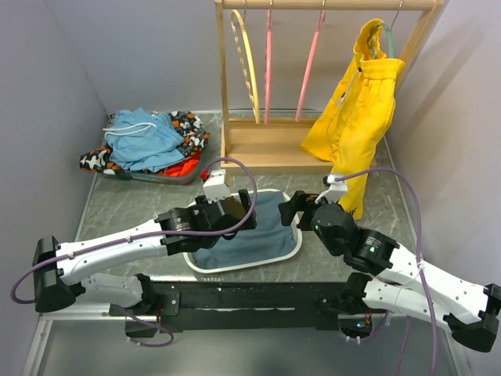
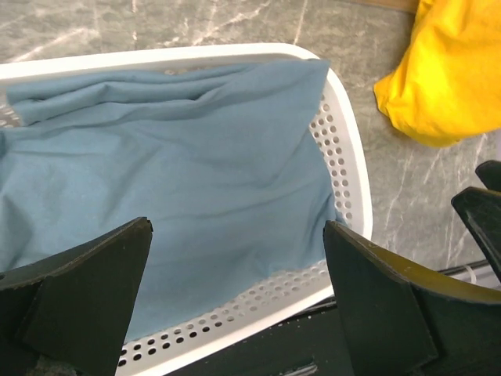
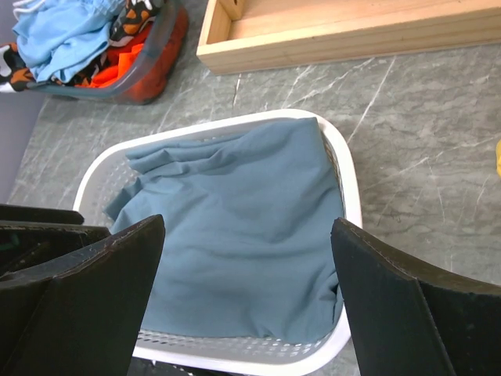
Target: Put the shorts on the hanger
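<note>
Hovering released and empty above the basket (image 2: 344,157), both jaws had started nothing: shorts (image 1: 141,141) lay far beyond-left, hanger (image 1: 268,70) hung bare beyond.

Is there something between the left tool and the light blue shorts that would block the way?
Nothing visible does. The left tool hovers open over the white basket; the shorts lie on top of the patterned garment at the far left, with only bare table between.
</note>
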